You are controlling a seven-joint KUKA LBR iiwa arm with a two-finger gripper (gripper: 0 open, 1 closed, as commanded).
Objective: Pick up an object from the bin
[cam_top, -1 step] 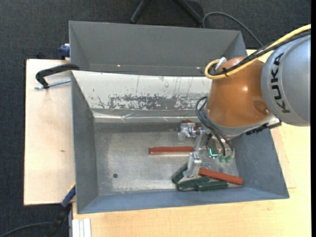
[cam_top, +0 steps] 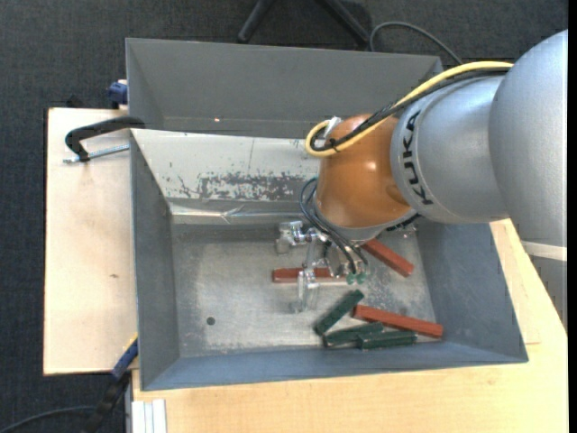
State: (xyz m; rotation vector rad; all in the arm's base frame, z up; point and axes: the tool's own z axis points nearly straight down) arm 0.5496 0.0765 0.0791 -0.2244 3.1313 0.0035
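Observation:
My gripper (cam_top: 307, 282) is down low near the middle of the bin floor, under the arm's orange cover. A short red-brown bar (cam_top: 287, 276) lies flat on the floor and pokes out to the left from right at the gripper's tip; whether it is gripped is hidden. Just right of and below the gripper a dark green bar (cam_top: 339, 311) lies slanted. A red bar (cam_top: 390, 258) lies to the right, partly under the cover.
Towards the bin's front right corner lie a longer red bar (cam_top: 402, 322) and two more dark green bars (cam_top: 371, 339). The arm and its orange cover hang over the back right of the floor. The bin's walls slope in on all sides.

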